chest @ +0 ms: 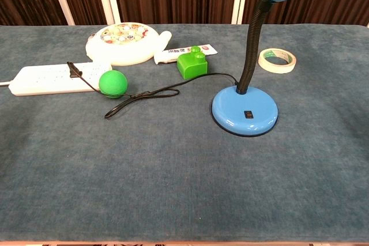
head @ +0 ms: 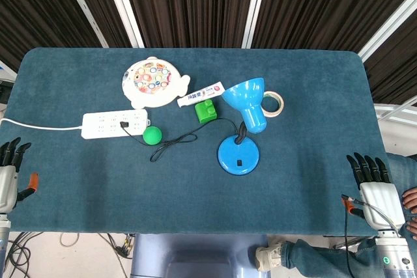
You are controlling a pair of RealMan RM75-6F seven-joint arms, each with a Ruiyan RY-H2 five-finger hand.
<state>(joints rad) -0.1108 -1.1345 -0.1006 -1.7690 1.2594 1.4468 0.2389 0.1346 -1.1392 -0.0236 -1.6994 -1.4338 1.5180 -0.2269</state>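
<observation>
Blue-clothed table point(head: 313, 83) before dark slatted curtains.
Left hand point(head: 8, 177) and right hand point(head: 374, 187) flank the blue lamp point(head: 240, 154), fingers spread, holding nothing.

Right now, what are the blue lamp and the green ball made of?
The blue lamp looks like glossy hard plastic or painted metal: light glints off its round base, and its black neck looks ribbed and bendy. The green ball looks matte, perhaps foam or rubber, with no shine; the pictures cannot settle which.

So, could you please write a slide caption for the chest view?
Blue desk lamp plugged into a power strip, beside a green ball.
</observation>
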